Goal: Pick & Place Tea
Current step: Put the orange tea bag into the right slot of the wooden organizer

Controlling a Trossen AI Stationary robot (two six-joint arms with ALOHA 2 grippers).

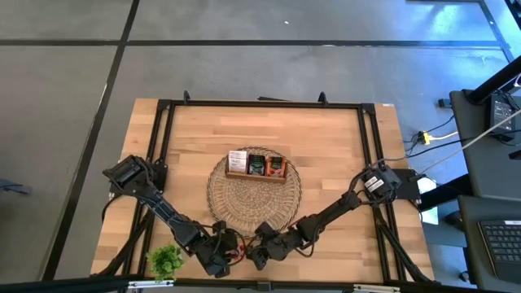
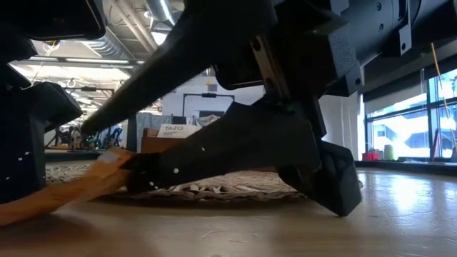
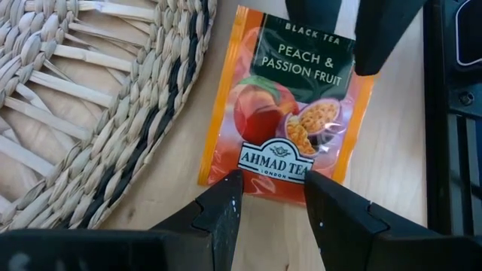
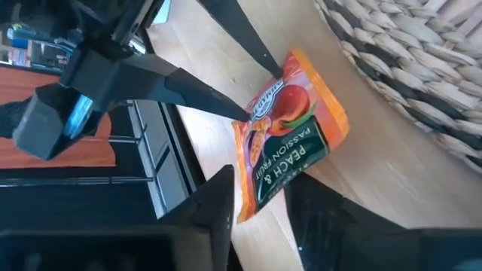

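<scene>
An orange tea sachet [image 3: 290, 102] lies off the wicker mat [image 1: 254, 198], near the tabletop's [image 1: 326, 138] front edge, with a claw at each end. The left claw [image 3: 273, 197] has one short edge between its narrowly parted fingers. The right claw [image 4: 260, 197] is closing on the opposite edge; the sachet tilts. The packet reads "Black Tea, Peach & Passion Fruit, Ahmad Tea London", with pictured fruit. More sachets [image 1: 257, 165] stand in a wooden tray [image 1: 256, 176] on the mat's far side.

orange sachet [image 3: 290, 105]: "BLACK TEA, PEACH & PASSION FRUIT, AHMAD TEA LONDON"
</scene>
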